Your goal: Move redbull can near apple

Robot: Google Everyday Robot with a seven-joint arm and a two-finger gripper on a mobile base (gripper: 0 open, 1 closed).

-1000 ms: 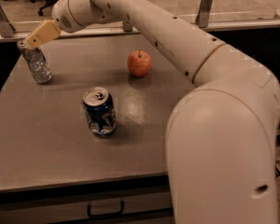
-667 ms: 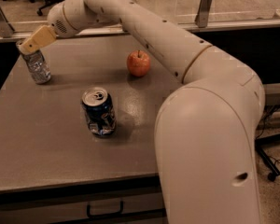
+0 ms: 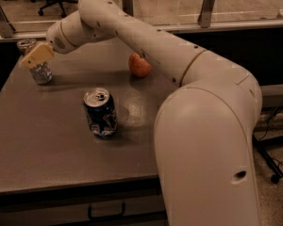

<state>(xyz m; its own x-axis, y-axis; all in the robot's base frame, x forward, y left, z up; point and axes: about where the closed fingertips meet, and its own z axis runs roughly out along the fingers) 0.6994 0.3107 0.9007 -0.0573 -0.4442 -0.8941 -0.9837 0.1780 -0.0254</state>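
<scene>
The slim silver redbull can [image 3: 41,73] stands upright at the table's far left. My gripper [image 3: 34,56] is at the can's middle and covers it, so only the can's silver top and lower part show. The red-orange apple [image 3: 138,66] lies at the far middle of the table, well to the right of the can, and my arm hides part of it.
A wider dark blue can [image 3: 100,112] stands upright in the middle of the grey table [image 3: 47,154], between the camera and the apple. My arm [image 3: 146,39] reaches across the table's back from the right. A rail and glass panel [image 3: 179,4] run behind the table.
My gripper has moved down and in onto the redbull can's middle. The arm has swung further left. The cans and the apple stay where they were.
</scene>
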